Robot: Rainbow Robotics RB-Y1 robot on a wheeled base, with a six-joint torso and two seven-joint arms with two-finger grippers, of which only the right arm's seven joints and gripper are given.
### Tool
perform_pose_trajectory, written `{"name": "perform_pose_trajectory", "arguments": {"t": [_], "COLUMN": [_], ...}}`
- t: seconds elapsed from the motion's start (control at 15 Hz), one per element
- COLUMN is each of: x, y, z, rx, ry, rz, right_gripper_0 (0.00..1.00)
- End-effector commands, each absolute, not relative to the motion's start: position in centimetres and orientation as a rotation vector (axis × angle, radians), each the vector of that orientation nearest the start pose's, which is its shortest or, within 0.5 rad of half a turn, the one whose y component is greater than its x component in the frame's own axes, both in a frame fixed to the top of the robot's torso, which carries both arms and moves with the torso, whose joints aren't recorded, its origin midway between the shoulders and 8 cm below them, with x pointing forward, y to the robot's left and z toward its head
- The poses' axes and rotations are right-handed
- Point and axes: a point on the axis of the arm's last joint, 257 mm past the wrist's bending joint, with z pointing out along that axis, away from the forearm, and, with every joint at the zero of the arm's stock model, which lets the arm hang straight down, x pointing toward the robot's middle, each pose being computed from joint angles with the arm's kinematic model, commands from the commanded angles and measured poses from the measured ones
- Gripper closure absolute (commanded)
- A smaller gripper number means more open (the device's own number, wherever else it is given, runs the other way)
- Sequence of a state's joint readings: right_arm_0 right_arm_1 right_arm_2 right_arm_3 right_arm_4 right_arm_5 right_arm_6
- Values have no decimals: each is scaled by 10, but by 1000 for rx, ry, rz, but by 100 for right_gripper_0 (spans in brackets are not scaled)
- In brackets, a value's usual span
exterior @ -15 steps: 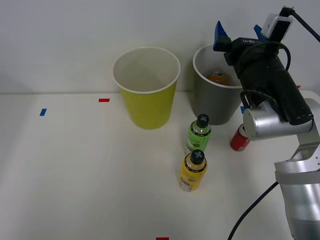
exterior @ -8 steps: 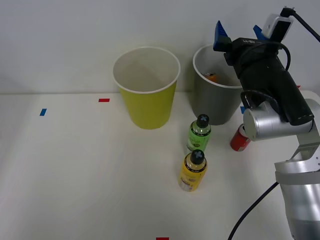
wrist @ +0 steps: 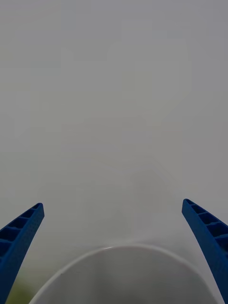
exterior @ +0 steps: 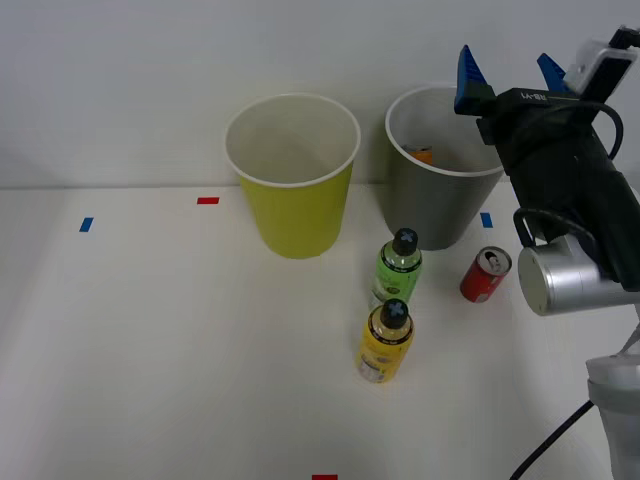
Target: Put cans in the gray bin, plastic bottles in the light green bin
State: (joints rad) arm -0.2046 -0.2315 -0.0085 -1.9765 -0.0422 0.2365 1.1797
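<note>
An orange can [exterior: 423, 154] lies inside the gray bin [exterior: 430, 205] at the back right. On the table right of that bin stands a red can [exterior: 485, 275]. Two black-capped plastic bottles stand in front of the bins: a green-label one [exterior: 398, 267] and a yellow-label one [exterior: 386, 342]. The light green bin [exterior: 295, 205] stands left of the gray bin and looks empty. My right gripper [exterior: 509, 68] is open, raised above the gray bin's right rim, with nothing between its fingers. In the right wrist view the gray bin's pale rim [wrist: 118, 251] curves below the open gripper [wrist: 114, 256].
Blue tape marks [exterior: 86, 224] and red tape marks [exterior: 208, 200] lie on the white table. A pale wall stands close behind the bins. The right arm's dark body [exterior: 570, 190] hangs over the table's right side.
My right arm has shifted to the right and slightly to the front, uncovering the red can. The orange can has settled lower inside the gray bin.
</note>
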Motion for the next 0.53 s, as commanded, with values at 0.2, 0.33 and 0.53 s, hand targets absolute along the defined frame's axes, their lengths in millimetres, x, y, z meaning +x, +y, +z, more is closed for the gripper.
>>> {"name": "perform_pose_trajectory", "arguments": {"t": [0.2,0.33,0.53], "x": [496,471,439], "y": [-241,-251,-266], "z": [6,-8,-36], "rx": [70,67,44], "ry": [1247,1276,1339], "rz": [274,241,165], "right_gripper_0": [0,0,0]}}
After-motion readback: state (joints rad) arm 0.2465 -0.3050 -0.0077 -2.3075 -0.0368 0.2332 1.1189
